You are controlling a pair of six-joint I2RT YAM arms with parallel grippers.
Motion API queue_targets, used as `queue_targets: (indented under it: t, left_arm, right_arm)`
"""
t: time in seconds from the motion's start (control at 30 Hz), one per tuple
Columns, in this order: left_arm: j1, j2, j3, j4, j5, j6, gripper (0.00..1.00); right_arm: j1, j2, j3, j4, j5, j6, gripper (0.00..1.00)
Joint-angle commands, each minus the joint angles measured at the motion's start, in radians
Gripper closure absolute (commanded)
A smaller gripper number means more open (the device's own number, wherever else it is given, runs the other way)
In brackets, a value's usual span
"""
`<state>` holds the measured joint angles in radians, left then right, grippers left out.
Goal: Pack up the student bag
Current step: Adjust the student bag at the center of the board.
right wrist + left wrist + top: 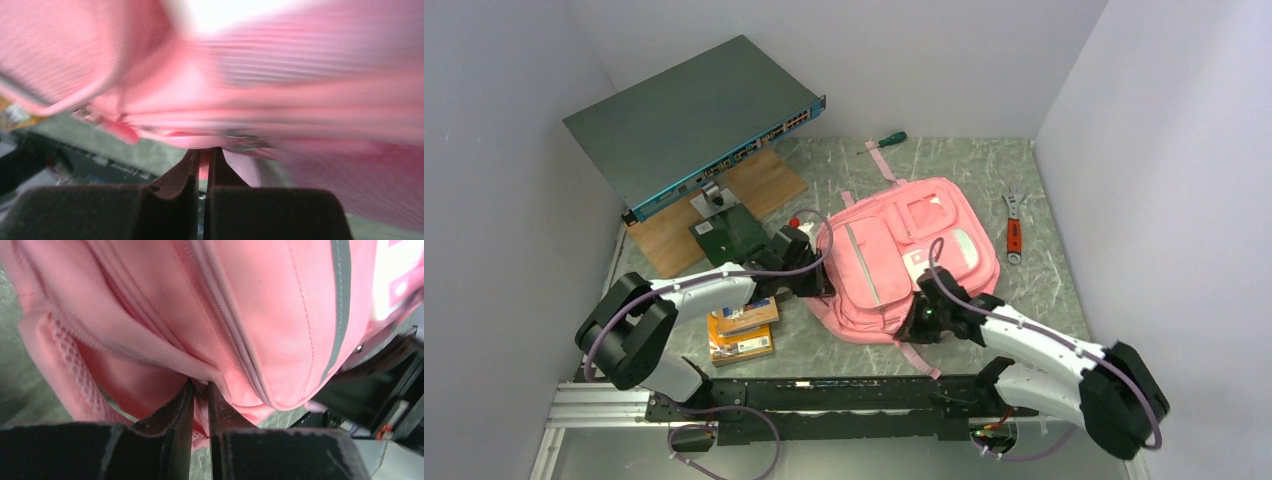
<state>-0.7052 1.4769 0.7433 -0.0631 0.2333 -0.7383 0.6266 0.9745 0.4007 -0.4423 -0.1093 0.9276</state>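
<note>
Left claw (201, 386) pinches student bag (280, 315); right claw (204, 152) apparently too; patch (916, 263) unreadable.

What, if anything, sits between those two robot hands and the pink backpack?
Nothing visible. The left hand pinches a fold of the pink backpack, and the right hand is shut on pink material at its near edge.

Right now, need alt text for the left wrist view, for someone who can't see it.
The left gripper pinches a fold of the pink student bag beside a zipper seam, its dark fingers almost together. The bag fills nearly the whole frame, with green marbled table at the left edge.
</note>
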Motion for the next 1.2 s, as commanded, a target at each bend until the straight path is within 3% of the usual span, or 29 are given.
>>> queue_targets:
  t: [0.0, 0.13, 0.2, 0.3, 0.37, 0.5, 0.63, 0.73, 0.83, 0.93, 1.1, 1.17]
  left_arm:
    - [-0.048, 0.014, 0.0, 0.146, 0.068, -0.073, 0.82]
    - [-0.06, -0.007, 0.004, 0.119, 0.057, -0.056, 0.8]
    - [-0.06, -0.041, 0.021, 0.043, 0.022, -0.008, 0.68]
    - [-0.06, -0.14, 0.029, -0.052, -0.061, 0.061, 0.41]
    - [-0.059, -0.21, 0.025, -0.089, -0.093, 0.095, 0.24]
    - [-0.068, -0.288, 0.028, -0.126, -0.073, 0.123, 0.11]
    - [-0.165, -0.274, 0.065, -0.158, -0.088, 0.107, 0.12]
    - [-0.287, -0.201, 0.115, -0.184, -0.133, 0.093, 0.17]
    - [-0.375, -0.098, 0.176, -0.188, -0.155, 0.077, 0.28]
    - [-0.432, 0.023, 0.253, -0.185, -0.145, 0.064, 0.31]
    - [-0.471, 0.21, 0.393, -0.263, -0.153, 0.026, 0.48]
    - [-0.474, 0.24, 0.403, -0.27, -0.157, 0.002, 0.49]
  right_arm:
    - [0.128, 0.104, 0.15, 0.388, -0.311, 0.13, 1.0]
    - [0.09, 0.113, 0.124, 0.43, -0.269, 0.145, 1.0]
    - [0.058, 0.115, 0.09, 0.432, -0.29, 0.136, 1.0]
    - [0.036, 0.1, 0.082, 0.361, -0.299, 0.08, 0.79]
    - [0.035, 0.081, 0.113, 0.255, -0.272, 0.019, 0.7]
    - [0.035, -0.01, 0.175, -0.02, -0.099, -0.05, 0.5]
    - [0.006, -0.072, 0.203, -0.169, 0.055, -0.023, 0.41]
    - [-0.045, -0.099, 0.181, -0.227, 0.135, 0.021, 0.4]
    - [-0.099, -0.128, 0.14, -0.202, 0.138, 0.041, 0.41]
    - [-0.119, -0.162, 0.096, -0.142, 0.132, 0.05, 0.42]
    - [-0.122, -0.179, 0.07, -0.133, 0.125, 0.029, 0.43]
    - [-0.123, -0.191, 0.056, -0.136, 0.123, 0.019, 0.43]
